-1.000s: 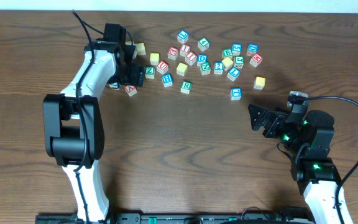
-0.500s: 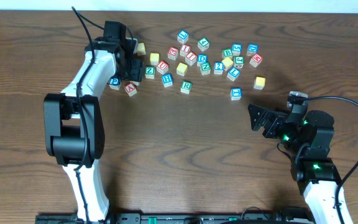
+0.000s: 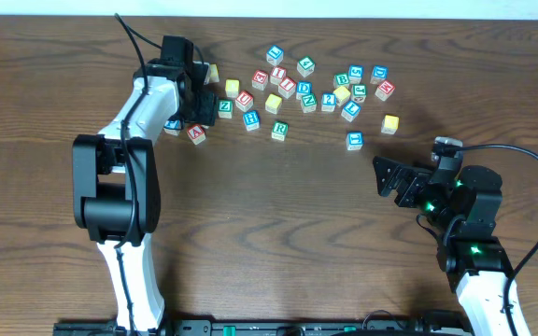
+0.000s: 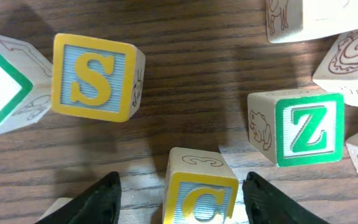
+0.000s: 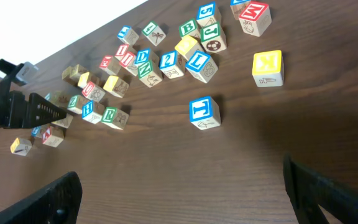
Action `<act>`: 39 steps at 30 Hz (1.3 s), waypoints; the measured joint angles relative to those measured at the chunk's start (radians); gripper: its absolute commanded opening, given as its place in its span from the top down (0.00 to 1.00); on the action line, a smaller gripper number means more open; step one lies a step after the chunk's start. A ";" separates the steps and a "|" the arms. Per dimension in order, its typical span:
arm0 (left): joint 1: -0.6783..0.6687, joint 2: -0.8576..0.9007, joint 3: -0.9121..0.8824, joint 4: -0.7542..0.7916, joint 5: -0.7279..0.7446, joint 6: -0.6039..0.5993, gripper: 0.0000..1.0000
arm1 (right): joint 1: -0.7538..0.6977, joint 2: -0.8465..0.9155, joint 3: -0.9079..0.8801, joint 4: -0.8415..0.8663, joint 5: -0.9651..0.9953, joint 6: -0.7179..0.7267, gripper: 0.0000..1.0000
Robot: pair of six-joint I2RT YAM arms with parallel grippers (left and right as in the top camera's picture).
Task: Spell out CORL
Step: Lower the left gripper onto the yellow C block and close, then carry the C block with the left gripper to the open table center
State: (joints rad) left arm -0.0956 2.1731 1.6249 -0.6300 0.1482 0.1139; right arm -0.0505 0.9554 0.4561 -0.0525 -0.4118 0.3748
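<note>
The left pincer (image 4: 182, 179) stands open astride the yellow-framed C cube (image 4: 201, 200), a jaw on either side, not clamped. That cube sits on the tabletop (image 4: 185, 93) just beside the green Z cube (image 4: 303, 127). The green R cube (image 3: 279, 130) lies apart from the Z, toward the right arm. The right pincer (image 3: 382, 177), well away from the Z, gapes wide, holding nothing.

Your left arm (image 3: 136, 107) stretched toward table (image 3: 278, 243) far edge, left gripper (image 4: 182, 179) jaws parted; your right gripper (image 5: 180, 171) raised, spread wide.
</note>
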 measured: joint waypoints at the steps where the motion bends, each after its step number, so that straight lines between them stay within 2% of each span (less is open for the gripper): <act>1: 0.000 0.000 0.000 0.000 0.000 0.000 0.40 | 0.000 0.000 0.000 0.000 0.000 0.000 0.01; 2: 0.000 0.000 0.000 -0.001 0.000 0.000 0.40 | 0.000 0.000 0.000 0.000 0.000 0.000 0.01; 5: 0.000 0.000 0.000 -0.006 0.002 0.000 0.50 | 0.000 0.000 0.000 0.000 0.000 0.000 0.01; 13: 0.000 0.035 0.000 -0.010 0.003 -0.010 0.52 | 0.000 0.000 0.000 0.000 0.000 0.000 0.01; 15: 0.000 0.037 0.000 -0.008 0.003 -0.012 0.60 | 0.000 0.000 0.000 0.000 0.000 0.000 0.01; 27: 0.000 0.039 0.000 0.004 0.003 -0.029 0.61 | 0.000 0.000 0.000 -0.002 0.000 0.000 0.01; 31: 0.000 0.037 0.000 0.004 0.003 -0.080 0.67 | 0.000 0.000 0.000 -0.014 0.000 0.000 0.01; 39: 0.000 0.002 0.000 -0.019 0.002 -0.122 0.72 | 0.000 0.000 0.000 -0.056 0.000 0.000 0.01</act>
State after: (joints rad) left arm -0.0956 2.1746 1.6249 -0.6487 0.1505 -0.0078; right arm -0.0505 0.9554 0.4561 -0.1081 -0.4118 0.3752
